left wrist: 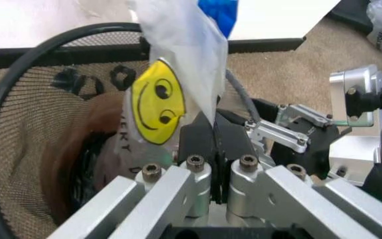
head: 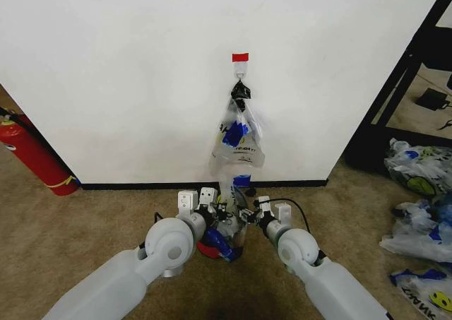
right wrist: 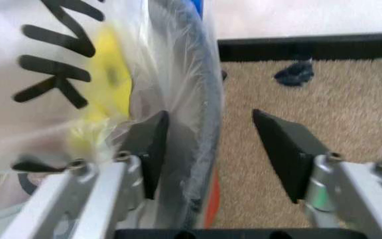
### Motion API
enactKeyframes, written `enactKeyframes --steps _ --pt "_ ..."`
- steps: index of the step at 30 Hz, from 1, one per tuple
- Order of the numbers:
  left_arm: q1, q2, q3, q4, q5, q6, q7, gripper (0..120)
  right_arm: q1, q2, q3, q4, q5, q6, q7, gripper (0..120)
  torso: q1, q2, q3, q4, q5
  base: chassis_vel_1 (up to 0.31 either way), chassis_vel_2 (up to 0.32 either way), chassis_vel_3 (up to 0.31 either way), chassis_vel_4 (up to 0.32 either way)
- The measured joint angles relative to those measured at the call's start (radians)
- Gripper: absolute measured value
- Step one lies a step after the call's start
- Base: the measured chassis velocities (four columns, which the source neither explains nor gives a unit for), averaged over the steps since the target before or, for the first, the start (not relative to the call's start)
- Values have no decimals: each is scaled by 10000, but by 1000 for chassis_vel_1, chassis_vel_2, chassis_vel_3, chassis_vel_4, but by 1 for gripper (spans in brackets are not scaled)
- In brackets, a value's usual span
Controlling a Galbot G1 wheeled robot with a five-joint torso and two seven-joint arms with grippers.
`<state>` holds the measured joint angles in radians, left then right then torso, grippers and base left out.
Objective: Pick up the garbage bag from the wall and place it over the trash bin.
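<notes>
My left gripper [left wrist: 213,149] pinches the garbage bag [left wrist: 167,94] at the trash bin [left wrist: 18,99] rim; my right gripper [right wrist: 211,149] gapes, straddling the rim

We see the garbage bag [left wrist: 177,64] as thin glossy crinkled plastic, the trash bin [left wrist: 38,124] as matt black mesh, on rough carpet [head: 70,228].

Brown carpet floor [head: 85,221] spreads below the white wall [head: 127,73] across the lower frame. Directly ahead of me at lower centre, the trash bin [head: 212,248] stands on it. A red fire extinguisher [head: 32,154] lies at the left edge. Piles of printed plastic bags [head: 417,214] rest at the right edge.
</notes>
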<state>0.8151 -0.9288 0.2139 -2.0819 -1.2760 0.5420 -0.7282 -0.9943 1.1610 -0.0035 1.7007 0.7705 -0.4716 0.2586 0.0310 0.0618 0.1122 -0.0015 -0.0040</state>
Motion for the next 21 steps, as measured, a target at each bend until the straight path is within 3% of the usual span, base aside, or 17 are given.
enactKeyframes --steps 8,10,14,21 --pt "223 196 -280 -219 0 9 8 0 49 186 3 -130 304 -45 224 16 0 0 -1 0 0 0 0 0 0" --pt "234 204 -291 -228 0 9 8 0 49 190 2 -131 304 -40 238 16 0 0 0 0 0 0 0 0 0" --pt "318 262 -377 -305 3 17 6 0 17 215 5 -116 298 32 399 0 0 0 0 0 0 0 0 0 0" --pt "383 340 -532 -516 -4 40 -59 0 -159 178 167 66 423 183 496 0 0 0 0 1 2 0 0 0 0"
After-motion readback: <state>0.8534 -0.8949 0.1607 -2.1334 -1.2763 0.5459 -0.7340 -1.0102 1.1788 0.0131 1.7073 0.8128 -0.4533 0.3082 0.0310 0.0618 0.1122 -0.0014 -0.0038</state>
